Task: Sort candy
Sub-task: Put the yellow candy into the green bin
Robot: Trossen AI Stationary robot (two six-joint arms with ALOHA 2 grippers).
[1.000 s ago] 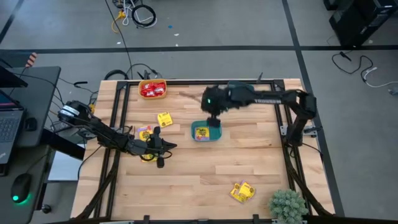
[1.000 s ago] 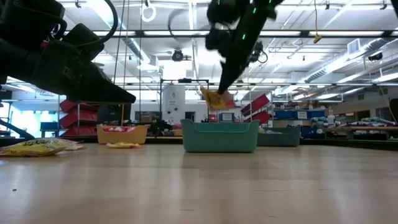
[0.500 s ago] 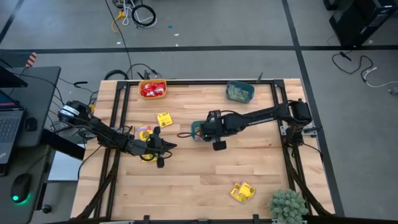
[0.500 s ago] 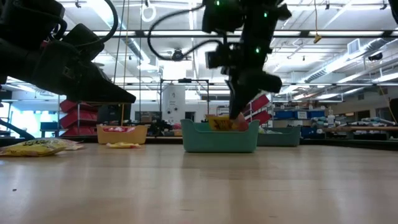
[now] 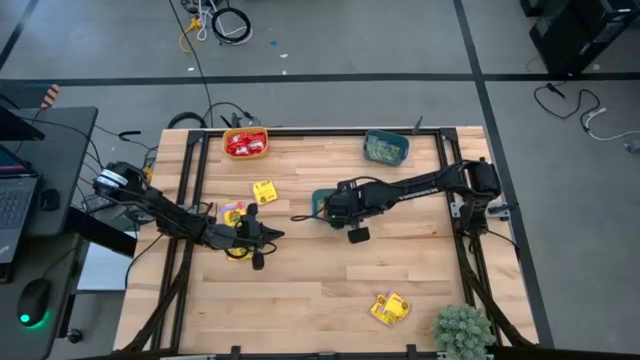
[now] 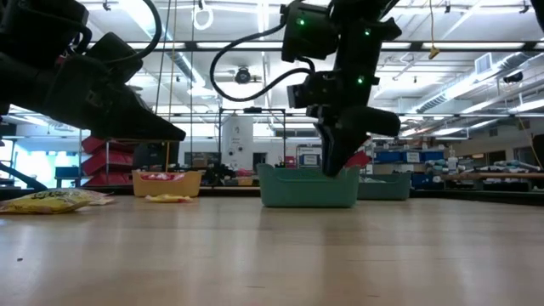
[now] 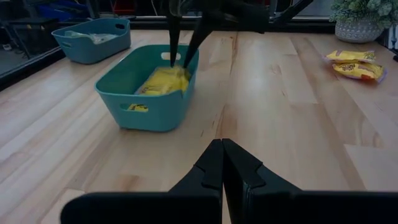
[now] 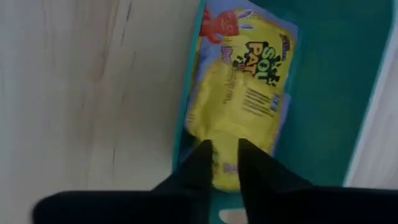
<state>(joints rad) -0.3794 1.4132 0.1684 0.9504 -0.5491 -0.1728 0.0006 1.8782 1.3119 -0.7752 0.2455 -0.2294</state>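
Right wrist view: right gripper [image 8: 225, 155] jaws slightly parted over yellow candy [image 8: 242, 93] in teal bowl [image 7: 124, 93], apparently releasing; next, withdraw.

Left gripper [image 7: 222, 163] jaws closed, empty.

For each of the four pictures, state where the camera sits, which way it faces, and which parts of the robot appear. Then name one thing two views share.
High view: above the wooden table, facing straight down; both dark arms show.
Low view: at tabletop height, looking level across; the right claw dips into the teal plastic bin.
Left wrist view: on the left arm, facing that bin; the shut left claw shows.
Right wrist view: on the right arm, looking down at a yellow candy packet.
Shared: both wrist views show that packet.
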